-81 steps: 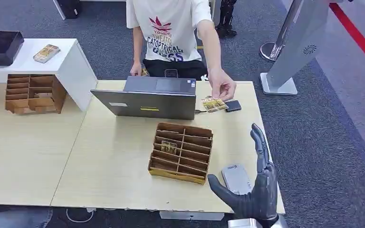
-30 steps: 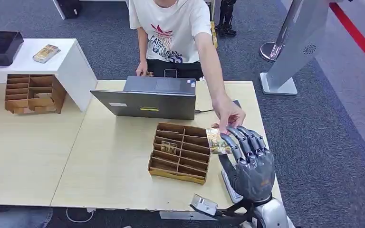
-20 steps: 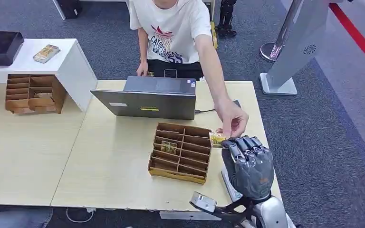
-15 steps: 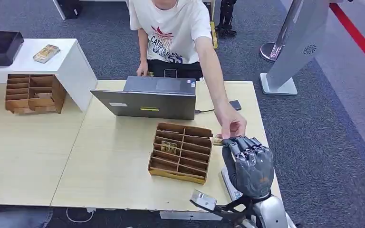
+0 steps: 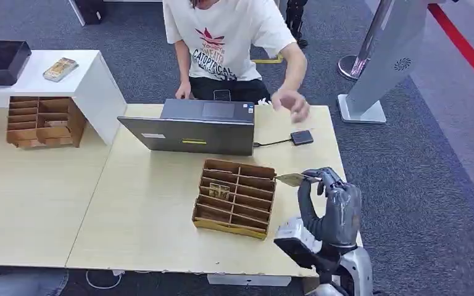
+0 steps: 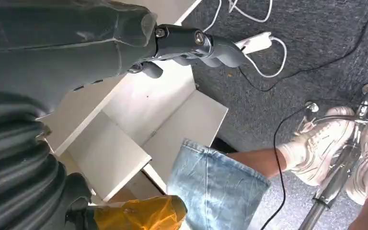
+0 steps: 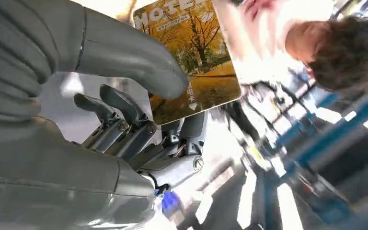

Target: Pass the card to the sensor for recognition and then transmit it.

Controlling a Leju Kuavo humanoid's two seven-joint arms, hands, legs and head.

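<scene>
Yellow-printed and thin, the card (image 5: pixel 291 179) sat pinched in my right robot hand (image 5: pixel 332 206) in the head view, lifted above the pale wooden counter (image 5: pixel 142 209), just beside the right edge of the brown cardboard divider box (image 5: pixel 236 197); one small card stood in a slot of that box (image 5: pixel 219 192); below my palm a pale grey sensor pad (image 5: pixel 296 237) showed partly at the counter's near edge; farther back stood an open grey laptop (image 5: pixel 191 129), with a small black device (image 5: pixel 301 137) cabled to it lying on the counter to its right; a person in a white printed shirt (image 5: pixel 228 37) stood behind the laptop, one hand (image 5: pixel 291 105) raised in the air, blurred and well apart from the card.

From my left wrist view, my left robot hand (image 6: pixel 187 45) hung beside white furniture panels (image 6: pixel 143 124), fingers extended with nothing in them; a person's jeans leg (image 6: pixel 215 187) and pale shoes (image 6: pixel 326 143) rested on dark carpet.

From my right wrist view, the thick grey thumb (image 7: pixel 139 62) pressed on the card's autumn-tree picture (image 7: pixel 191 57) while the darker fingers (image 7: pixel 124 120) backed it from the other side; the background was blurred.
</scene>
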